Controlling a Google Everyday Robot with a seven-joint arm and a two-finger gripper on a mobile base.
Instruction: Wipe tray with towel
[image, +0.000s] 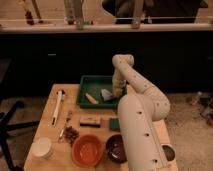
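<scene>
A green tray (88, 81) sits at the back of the wooden table. A small grey towel (106, 94) lies in it right of the middle, and a yellow object (91, 98) lies to the towel's left. My white arm reaches up and over from the front right and comes down into the tray. My gripper (118, 92) is at the right edge of the towel, low in the tray. I cannot tell whether it touches or holds the towel.
In front of the tray lie a white long-handled utensil (57, 107), a brown block (90, 121), a green sponge (114, 123) and dark scraps (70, 134). An orange bowl (88, 150), a dark bowl (115, 148) and a white cup (42, 147) stand near the front edge.
</scene>
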